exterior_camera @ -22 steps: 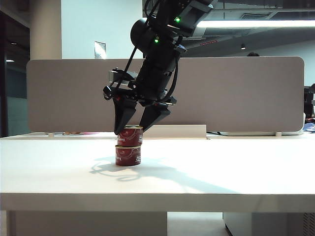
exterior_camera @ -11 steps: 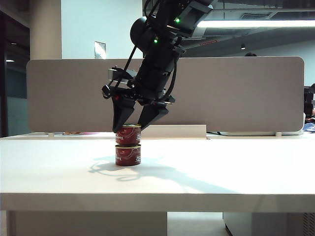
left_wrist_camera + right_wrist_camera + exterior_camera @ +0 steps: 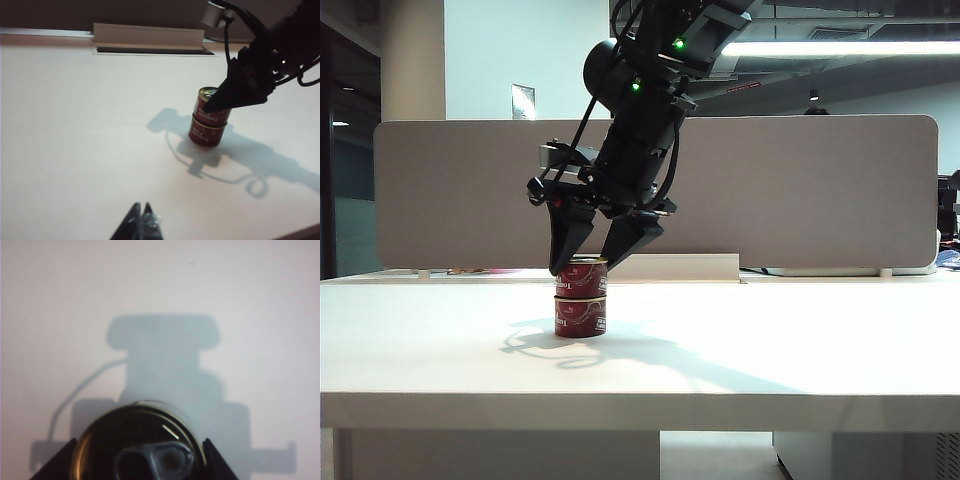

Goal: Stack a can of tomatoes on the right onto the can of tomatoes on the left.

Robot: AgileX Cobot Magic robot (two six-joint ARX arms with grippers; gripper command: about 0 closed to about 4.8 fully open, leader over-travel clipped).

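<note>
Upper red tomato can with metal pull-tab lid [image 3: 582, 277] sits squarely on lower red tomato can [image 3: 580, 315], stack left of centre on white tabletop [image 3: 800, 340], well back from front edge. Right gripper [image 3: 592, 262] reaches across from above, black fingers [image 3: 57, 462] flanking upper can's rim; they are closed on the can. Left gripper [image 3: 141, 220] low near front edge, well apart from stack, fingertips together, holding nothing. Broad bare tabletop all round. Grey partition [image 3: 800, 190] closes off far edge; office ceiling light beyond.
</note>
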